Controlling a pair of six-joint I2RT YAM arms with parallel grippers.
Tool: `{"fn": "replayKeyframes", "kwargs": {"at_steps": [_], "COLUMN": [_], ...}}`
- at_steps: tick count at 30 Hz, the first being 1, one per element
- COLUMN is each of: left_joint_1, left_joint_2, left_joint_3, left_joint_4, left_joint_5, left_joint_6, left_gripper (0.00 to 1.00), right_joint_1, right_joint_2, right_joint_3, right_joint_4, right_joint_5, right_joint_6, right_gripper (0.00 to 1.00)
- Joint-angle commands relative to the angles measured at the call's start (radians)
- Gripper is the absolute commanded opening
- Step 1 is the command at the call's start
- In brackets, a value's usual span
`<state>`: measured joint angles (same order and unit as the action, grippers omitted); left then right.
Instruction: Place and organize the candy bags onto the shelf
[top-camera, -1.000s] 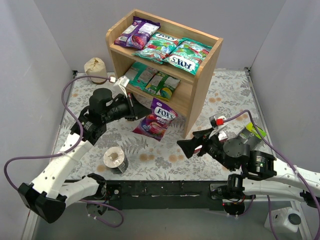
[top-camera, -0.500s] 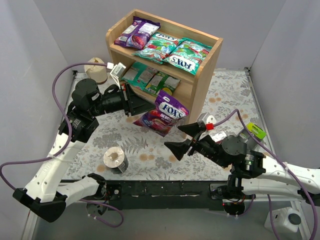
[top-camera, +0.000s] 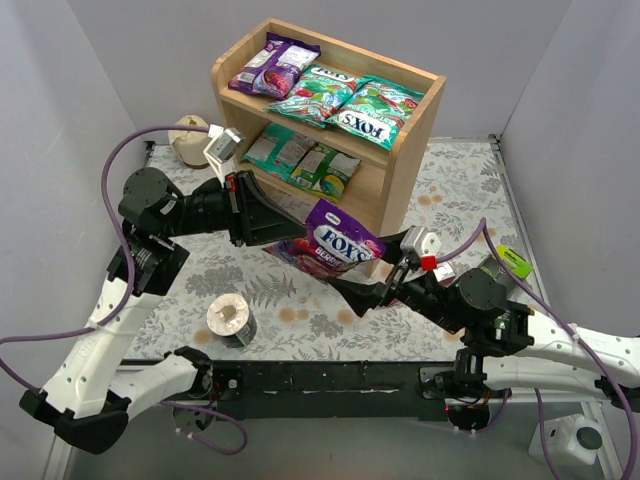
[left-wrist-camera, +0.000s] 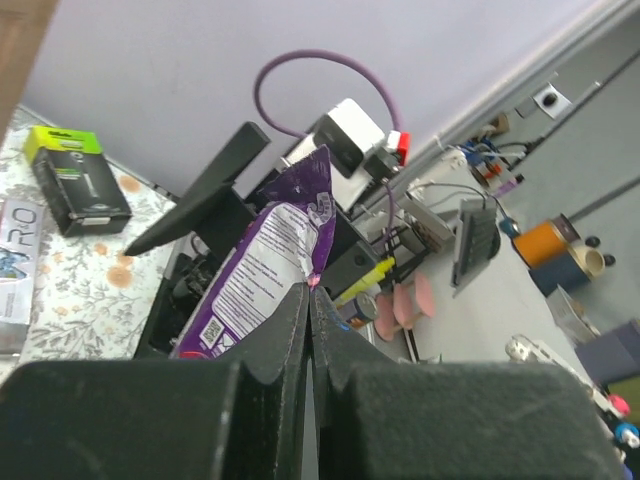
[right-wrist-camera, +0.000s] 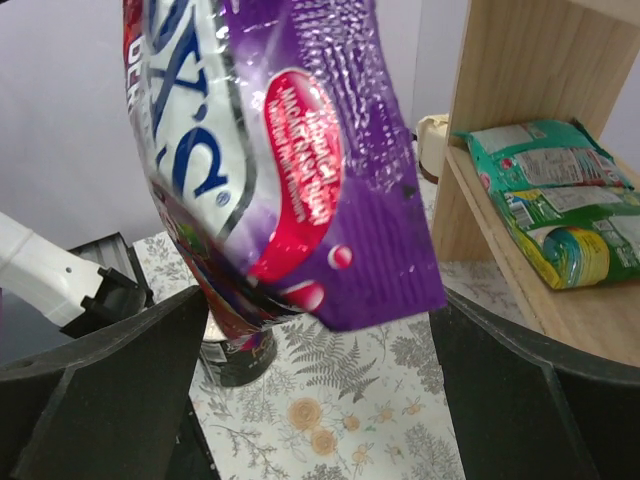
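Note:
My left gripper (top-camera: 288, 226) is shut on the edge of a purple FOX'S candy bag (top-camera: 335, 245) and holds it in the air in front of the shelf (top-camera: 405, 165). In the left wrist view its jaws (left-wrist-camera: 312, 298) pinch the bag's seam (left-wrist-camera: 262, 265). My right gripper (top-camera: 362, 275) is open, its fingers to either side of the bag's lower end. In the right wrist view the bag (right-wrist-camera: 290, 150) hangs between the spread fingers (right-wrist-camera: 110, 390) without touching them. A magenta-purple bag (top-camera: 275, 65) and green bags (top-camera: 375, 108) lie on the shelf's top tier, and more green bags (top-camera: 300, 160) lie on the lower tier.
A grey tape roll (top-camera: 231, 318) stands on the floral cloth front left, below the bag in the right wrist view (right-wrist-camera: 235, 350). A beige roll (top-camera: 190, 138) sits at the back left. A green-and-black box (top-camera: 512, 262) lies at the right.
My left gripper lifted the purple bag higher and carried it right. My right gripper moved up and left, open, until its fingers stood around the bag's lower end.

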<state>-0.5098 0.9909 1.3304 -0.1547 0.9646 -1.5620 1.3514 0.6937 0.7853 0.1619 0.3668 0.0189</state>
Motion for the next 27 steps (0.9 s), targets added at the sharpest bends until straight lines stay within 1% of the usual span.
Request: {"fn": "replayKeyframes", "kwargs": {"at_steps": [1,4,8,9,12,14,15,16,18,19,20,21,22,23,24,25,26,27], "left_joint_1": [-0.004,-0.004,-0.004,-0.004,-0.004,-0.004,-0.004,-0.004,-0.004,-0.004,-0.004,-0.004,-0.004,-0.006,-0.006,-0.004,-0.004,-0.006], "left_joint_2": [-0.037,-0.041,-0.04,-0.038,-0.037,-0.035,-0.034,-0.032,-0.035,-0.035,-0.034,-0.032,-0.031,-0.029,-0.028,-0.029,-0.032,-0.04], "left_joint_3": [0.001,-0.011,-0.034,-0.039,-0.059,-0.074,-0.079,-0.083,-0.096,-0.097,-0.099,-0.1,-0.102,-0.105,-0.111,-0.114,-0.12,-0.131], "left_joint_4": [0.09,0.093,0.093,0.093,0.092,0.092,0.092,0.092,0.09,0.083,0.073,0.064,0.051,0.046,0.044,0.038,0.037,0.037], "left_joint_5": [0.062,0.062,0.043,0.039,0.019,0.01,0.008,0.003,-0.009,-0.021,-0.027,-0.032,-0.036,-0.038,-0.038,-0.04,-0.04,-0.038], "left_joint_6": [-0.044,-0.043,-0.044,-0.046,-0.044,-0.043,-0.043,-0.043,-0.043,-0.033,-0.023,-0.015,-0.01,0.002,0.008,0.017,0.038,0.051], "left_gripper": [0.0,0.0,0.0,0.0,0.0,0.0,0.0,0.0,0.0,0.0,0.0,0.0,0.01,0.06,0.15,0.42,0.55,0.63], "right_joint_1": [0.005,0.006,0.005,0.005,0.005,0.005,0.005,0.005,0.005,0.005,0.005,0.005,0.005,0.006,0.005,0.005,0.005,0.005], "right_joint_2": [0.024,0.035,0.062,0.072,0.092,0.095,0.095,0.093,0.089,0.083,0.081,0.075,0.073,0.07,0.07,0.07,0.07,0.067], "right_joint_3": [0.063,0.075,0.097,0.101,0.092,0.08,0.075,0.068,0.062,0.058,0.058,0.057,0.058,0.063,0.069,0.087,0.097,0.106], "right_joint_4": [0.094,0.12,0.125,0.125,0.157,0.203,0.218,0.237,0.248,0.246,0.243,0.234,0.229,0.222,0.193,0.174,0.156,0.119], "right_joint_5": [0.0,-0.074,-0.262,-0.285,-0.319,-0.313,-0.306,-0.299,-0.279,-0.25,-0.235,-0.223,-0.191,-0.174,-0.163,-0.145,-0.138,-0.134], "right_joint_6": [-0.076,-0.091,-0.093,-0.093,-0.074,-0.054,-0.045,-0.037,-0.027,-0.002,0.013,0.022,0.03,0.05,0.058,0.065,0.076,0.097], "right_gripper": [0.98,0.98,0.98,0.98,0.94,0.87,0.81,0.7,0.53,0.33,0.23,0.02,0.01,0.01,0.01,0.01,0.01,0.01]}}
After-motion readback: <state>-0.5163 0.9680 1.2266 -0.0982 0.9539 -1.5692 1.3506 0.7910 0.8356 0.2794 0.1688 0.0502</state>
